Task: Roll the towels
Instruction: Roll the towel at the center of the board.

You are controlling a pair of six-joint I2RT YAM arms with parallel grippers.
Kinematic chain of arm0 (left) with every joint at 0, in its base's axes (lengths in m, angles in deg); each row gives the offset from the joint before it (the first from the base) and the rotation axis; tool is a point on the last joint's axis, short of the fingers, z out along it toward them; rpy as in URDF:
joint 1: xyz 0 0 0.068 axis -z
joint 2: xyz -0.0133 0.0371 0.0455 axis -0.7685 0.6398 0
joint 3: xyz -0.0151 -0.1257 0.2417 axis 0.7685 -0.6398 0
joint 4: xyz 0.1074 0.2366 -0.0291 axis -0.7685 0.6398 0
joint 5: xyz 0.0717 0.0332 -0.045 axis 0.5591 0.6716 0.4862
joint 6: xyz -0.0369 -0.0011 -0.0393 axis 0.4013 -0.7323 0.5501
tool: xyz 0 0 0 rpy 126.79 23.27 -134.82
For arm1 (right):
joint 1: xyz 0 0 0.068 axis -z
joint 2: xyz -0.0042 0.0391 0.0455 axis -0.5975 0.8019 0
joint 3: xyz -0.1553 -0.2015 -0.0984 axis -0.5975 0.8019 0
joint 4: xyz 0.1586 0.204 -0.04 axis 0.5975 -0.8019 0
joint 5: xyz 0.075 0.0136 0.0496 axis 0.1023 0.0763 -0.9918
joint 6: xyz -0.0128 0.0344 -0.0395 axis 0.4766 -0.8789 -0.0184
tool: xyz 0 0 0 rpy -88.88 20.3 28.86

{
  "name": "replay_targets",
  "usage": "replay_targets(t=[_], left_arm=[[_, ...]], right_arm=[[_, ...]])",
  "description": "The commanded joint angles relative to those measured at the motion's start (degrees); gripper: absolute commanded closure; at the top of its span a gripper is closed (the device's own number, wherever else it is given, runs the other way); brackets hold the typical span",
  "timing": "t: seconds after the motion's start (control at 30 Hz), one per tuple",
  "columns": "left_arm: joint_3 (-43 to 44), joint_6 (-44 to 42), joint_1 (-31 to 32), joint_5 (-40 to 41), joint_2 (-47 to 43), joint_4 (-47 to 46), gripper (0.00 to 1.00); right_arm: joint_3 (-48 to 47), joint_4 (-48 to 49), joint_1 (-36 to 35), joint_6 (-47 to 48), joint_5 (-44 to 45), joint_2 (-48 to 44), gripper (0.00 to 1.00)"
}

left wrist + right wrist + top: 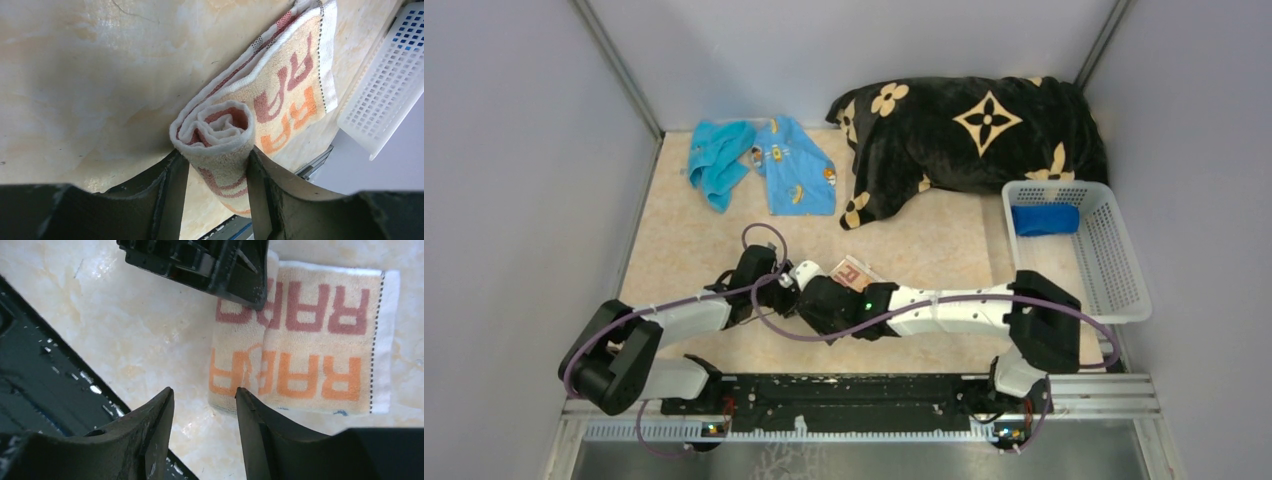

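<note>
The RABBIT towel [854, 272] lies on the table's near middle, rolled up at one end. In the left wrist view my left gripper [217, 159] is shut on that rolled end [216, 131], one finger on each side, and the flat lettered part [292, 85] stretches away. My right gripper [205, 392] is open and empty at the towel's near edge [300, 360], its right fingertip [243, 396] at the rolled end. The left gripper's body [200, 262] shows above. The turquoise towel [717, 160] lies crumpled and the printed light blue towel [796, 170] flat at the back left. The dark blue towel [1044, 218] lies in the basket.
A white plastic basket [1114, 255] stands at the right; its corner shows in the left wrist view [390, 85]. A big black blanket with tan flowers [974, 125] fills the back right. Grey walls close in the table, and the black base rail [844, 395] runs along the front.
</note>
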Motion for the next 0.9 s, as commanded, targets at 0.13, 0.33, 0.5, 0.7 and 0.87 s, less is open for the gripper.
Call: replay_targets(t=[0.13, 0.33, 0.5, 0.7, 0.87], left_arm=[[-0.4, -2.5, 0.3, 5.5, 1.8, 7.3, 0.48], [-0.2, -2.9, 0.4, 6.4, 1.8, 7.4, 0.48], [0.5, -3.7, 0.4, 7.0, 2.8, 7.6, 0.48], [1.4, -4.5, 0.4, 8.4, 3.2, 8.4, 0.48], [2.6, -4.7, 0.4, 9.7, 0.8, 10.4, 0.45]], right_arm=[[-6.6, -4.0, -4.1, 3.7, 16.1, 10.9, 0.50], [-6.2, -6.2, -5.6, 3.6, 22.3, 16.0, 0.49], [-4.4, -6.8, -5.7, 2.6, 20.3, 18.0, 0.49], [-2.9, -8.3, -5.7, 1.4, 16.8, 19.9, 0.60], [0.8, -3.6, -3.8, 2.0, 5.5, 17.1, 0.75]])
